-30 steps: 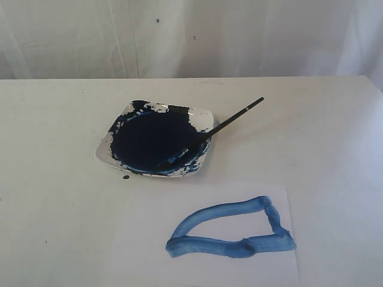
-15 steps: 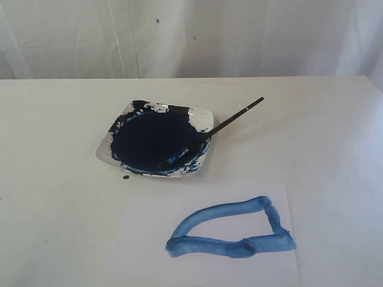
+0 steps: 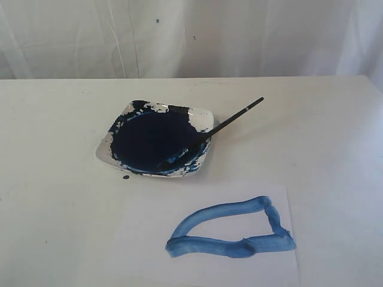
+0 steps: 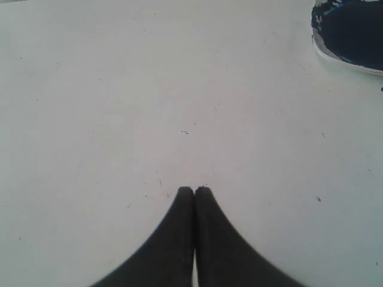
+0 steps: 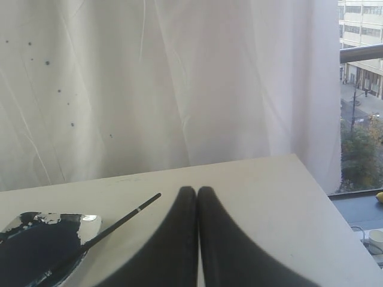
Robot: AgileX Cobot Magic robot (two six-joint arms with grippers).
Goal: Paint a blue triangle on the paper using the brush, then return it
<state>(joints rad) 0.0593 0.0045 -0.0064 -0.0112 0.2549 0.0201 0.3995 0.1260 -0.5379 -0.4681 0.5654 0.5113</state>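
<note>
- Blue triangle [image 3: 230,230] lay on the paper [image 3: 149,251].
- My right gripper [image 5: 197,190] was closed, empty, the brush [image 5: 119,218] ahead of it.
- My left gripper [image 4: 194,190] was closed, empty.

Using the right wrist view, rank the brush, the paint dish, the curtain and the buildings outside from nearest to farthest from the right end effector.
1. brush: handle end well ahead of the right end effector.
2. paint dish: holds the brush's bristle end.
3. curtain: beyond the table's far edge.
4. buildings: outdoors, past the curtain's edge.
</note>
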